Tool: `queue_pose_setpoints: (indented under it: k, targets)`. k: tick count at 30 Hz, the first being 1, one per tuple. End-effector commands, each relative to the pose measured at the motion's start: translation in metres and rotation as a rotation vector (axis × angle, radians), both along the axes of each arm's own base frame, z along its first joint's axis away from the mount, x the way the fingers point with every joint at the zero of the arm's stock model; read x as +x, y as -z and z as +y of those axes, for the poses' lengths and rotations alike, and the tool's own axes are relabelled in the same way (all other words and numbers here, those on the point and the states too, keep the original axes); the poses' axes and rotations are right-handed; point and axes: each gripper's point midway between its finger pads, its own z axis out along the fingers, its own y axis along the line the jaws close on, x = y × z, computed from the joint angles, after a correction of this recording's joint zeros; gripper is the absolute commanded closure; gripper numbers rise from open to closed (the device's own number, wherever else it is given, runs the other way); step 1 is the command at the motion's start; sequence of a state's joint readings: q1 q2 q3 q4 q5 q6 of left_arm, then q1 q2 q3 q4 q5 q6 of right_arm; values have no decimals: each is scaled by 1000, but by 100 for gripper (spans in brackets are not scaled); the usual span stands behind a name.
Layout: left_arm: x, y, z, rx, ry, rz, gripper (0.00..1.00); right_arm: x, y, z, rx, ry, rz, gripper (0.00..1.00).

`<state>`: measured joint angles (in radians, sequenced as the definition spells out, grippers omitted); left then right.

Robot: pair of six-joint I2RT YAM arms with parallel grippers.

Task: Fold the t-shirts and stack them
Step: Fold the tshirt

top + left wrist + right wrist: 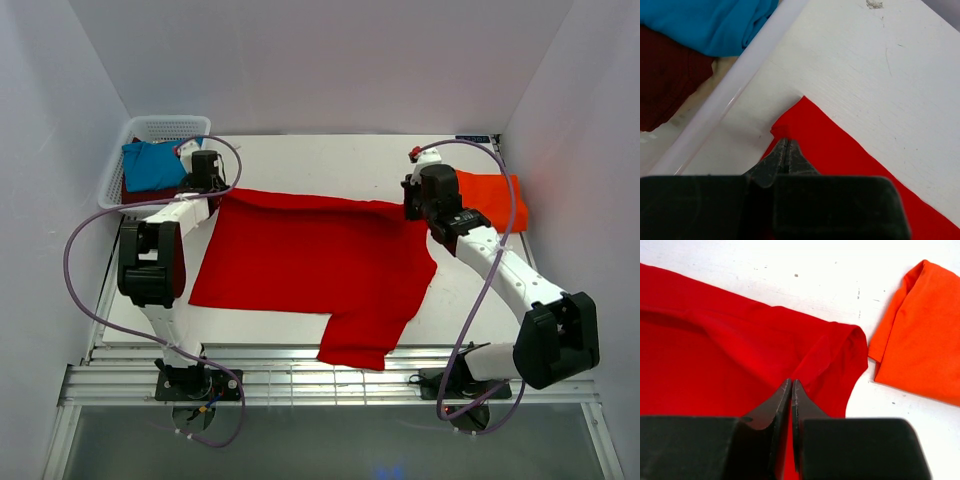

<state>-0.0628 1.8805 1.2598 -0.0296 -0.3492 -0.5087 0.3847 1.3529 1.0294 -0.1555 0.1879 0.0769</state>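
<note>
Top external view: a bright red t-shirt [310, 255] is seen spread flat across the middle of the white table [330, 160], one short sleeve lying toward the near edge. The left gripper [212, 188] is placed at the shirt's far left corner, and the right gripper [412, 208] at its far right corner. A folded orange-red t-shirt [490, 195] is laid on the table just beyond the right gripper, apart from the red one. At the far left corner a white mesh basket [150, 128] is set, in which a teal-blue t-shirt [155, 165] is piled on a dark maroon t-shirt [150, 192].

From the left wrist camera, the left gripper [785, 147] is shown with its fingers [774, 164] pressed together, no gap being visible, and the bunched corner of the bright red t-shirt [850, 165] is pinched at their tips. The basket's rim [740, 85] runs just beside that corner, with teal-blue [715, 25] and maroon [665, 85] cloth behind it.

From the right wrist camera, the right gripper [791, 387] is seen drawn in to a thin slit, in which red cloth is caught. A rumpled fold of the red t-shirt [715, 340] is raised beside the tips, and the orange-red t-shirt [920, 340] lies near, separated by bare table.
</note>
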Motion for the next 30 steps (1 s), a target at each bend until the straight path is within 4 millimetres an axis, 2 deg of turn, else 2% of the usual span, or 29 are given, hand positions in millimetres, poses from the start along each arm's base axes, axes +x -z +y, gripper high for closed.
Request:
queue_pose_setpoints:
  k: [1,2,7,12,14,16,18,19,23,25,26,27,28,29,30]
  targets:
    - [-9,-14,2,-13,-11,-22,100,-12,0,-11,-14,40,6,92]
    - [-11,-10,2,-17,-10,-13,100,-15,0,-12,-14,42,8,92]
    - [-33,20,0,-29,-8,77,100,-32,25,-23,-69,75,95,92]
    - [-54,37,5,20,-57,154,100,-55,49,-19,-79,70,210,92]
    - [-62,40,10,37,-92,187,100,-69,59,-15,-91,49,276,78]
    - [-65,32,15,55,-142,177,98,-75,60,-14,-87,62,289,66]
    - [-67,23,16,65,-165,153,93,-77,56,-8,-72,39,272,63]
    - [-67,12,18,67,-178,125,92,-78,51,-7,-59,35,253,61]
    - [-59,-14,11,39,-186,52,91,-63,44,-10,-70,57,178,56]
    - [-46,-25,-1,26,-154,15,91,-51,54,-10,-98,82,182,57]
    - [-42,-19,-10,41,-125,32,91,-43,54,-15,-112,122,171,57]
    - [-32,-27,-17,40,-112,12,92,-37,58,-15,-114,129,176,58]
    - [-28,-26,-24,36,-96,10,94,-28,71,-13,-122,141,196,60]
    - [-23,-14,-31,39,-73,28,96,-21,75,-15,-123,158,198,63]
    - [-13,-18,-38,35,-44,16,98,-11,75,-12,-118,162,192,68]
